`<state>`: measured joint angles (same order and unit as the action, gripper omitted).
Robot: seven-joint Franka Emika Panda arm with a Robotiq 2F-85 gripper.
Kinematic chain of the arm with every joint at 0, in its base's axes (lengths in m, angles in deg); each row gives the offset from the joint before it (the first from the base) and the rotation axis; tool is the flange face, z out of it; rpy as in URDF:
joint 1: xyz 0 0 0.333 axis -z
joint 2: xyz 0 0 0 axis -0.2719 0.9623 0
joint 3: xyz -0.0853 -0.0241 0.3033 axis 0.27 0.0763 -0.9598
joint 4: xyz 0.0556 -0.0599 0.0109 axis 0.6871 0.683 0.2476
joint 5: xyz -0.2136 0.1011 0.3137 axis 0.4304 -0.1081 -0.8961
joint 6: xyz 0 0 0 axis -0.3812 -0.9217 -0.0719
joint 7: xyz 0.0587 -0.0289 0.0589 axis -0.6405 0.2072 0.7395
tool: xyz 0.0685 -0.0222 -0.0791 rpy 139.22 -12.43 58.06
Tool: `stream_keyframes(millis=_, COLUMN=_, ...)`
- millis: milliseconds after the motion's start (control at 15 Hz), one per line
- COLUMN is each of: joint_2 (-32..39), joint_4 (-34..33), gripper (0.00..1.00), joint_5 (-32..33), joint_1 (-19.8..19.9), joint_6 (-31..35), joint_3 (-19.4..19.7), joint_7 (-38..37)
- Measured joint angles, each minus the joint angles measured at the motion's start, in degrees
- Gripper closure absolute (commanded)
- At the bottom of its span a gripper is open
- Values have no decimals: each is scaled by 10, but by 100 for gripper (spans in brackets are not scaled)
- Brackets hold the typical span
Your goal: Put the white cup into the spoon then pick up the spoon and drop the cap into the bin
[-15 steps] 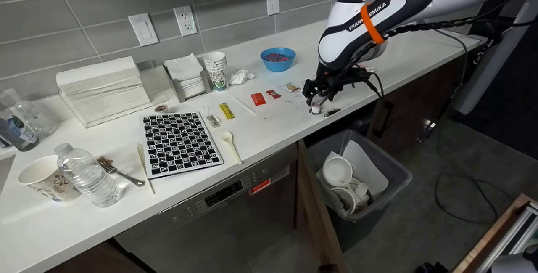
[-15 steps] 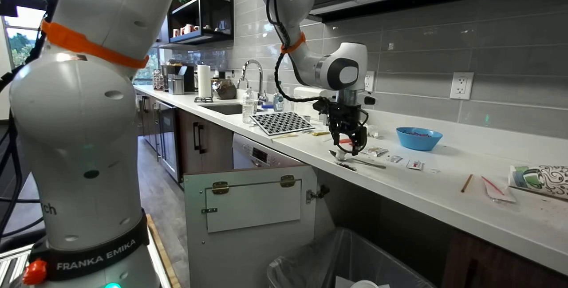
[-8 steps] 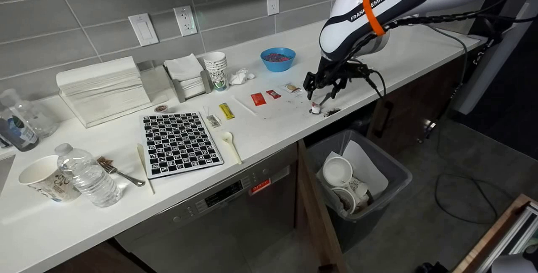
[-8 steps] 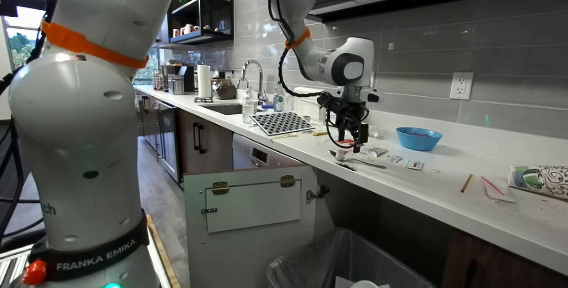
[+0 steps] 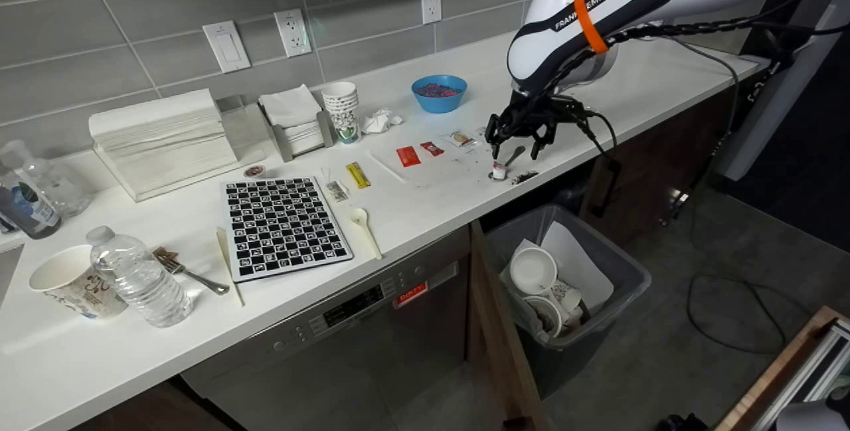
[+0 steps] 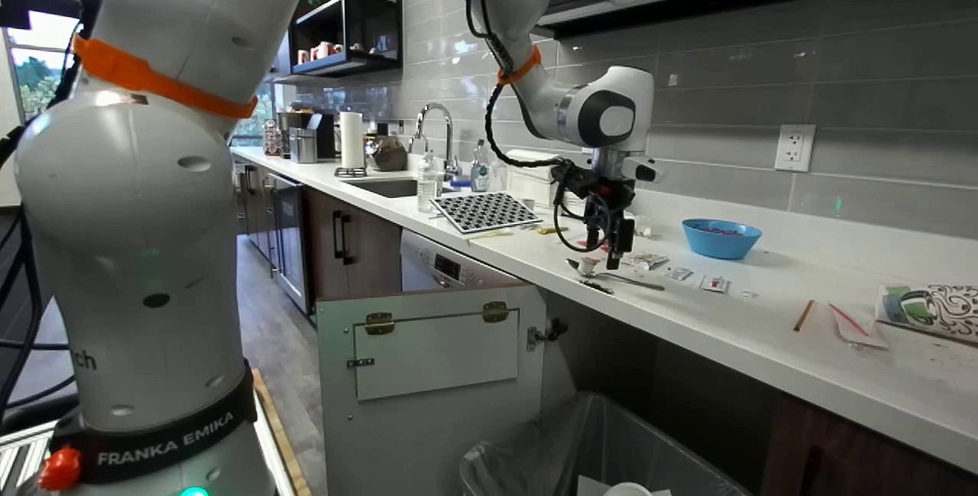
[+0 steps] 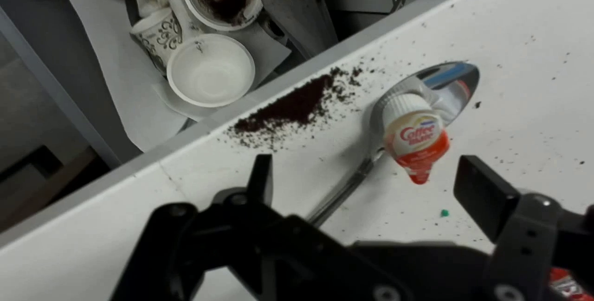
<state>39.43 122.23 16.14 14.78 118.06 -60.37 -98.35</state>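
Tipping risk is running high ahead of the lift

We are finding the gripper (image 7: 366,166) released, its fingers standing well apart and holding nothing as it is hanging above the counter (image 5: 438,198). Reading the wrist view with twelve at the top, we are noting the white cup (image 7: 410,120) between one and two o'clock from the gripper's centre, nearer the fingertip at three o'clock but touching neither. The cup is resting on the bowl of the spoon (image 7: 364,167), printed lid towards the camera; how level it is sitting we are unable to tell. The handle is running out between seven and eight o'clock, passing between the fingers.

Dark grounds (image 7: 297,104) are lying between ten and eleven o'clock, by the front edge. Below, the bin (image 5: 571,354) is standing between five and six o'clock from the gripper in an exterior view.

We are judging the placing step done and the spoon grasp pending. We are flagging four hazards:
- fingers closing too near the bowl, knocking the cup off;
- a thin handle rolling when pinched askew, tipping the load;
- a grip too far back, leaving the bowl drooping;
- a hurried swing over the edge, sending the cup down outside the bin.
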Motion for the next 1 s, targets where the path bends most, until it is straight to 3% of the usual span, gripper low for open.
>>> stream_keyframes(millis=533, joint_2=20, joint_4=-24, gripper=0, joint_5=27, joint_1=-23, joint_6=0, joint_3=54, joint_7=-203)
stream_keyframes(millis=1000, joint_2=47, joint_4=-65, gripper=3, joint_5=30, joint_1=-24, joint_6=1, joint_3=54, joint_7=-235)
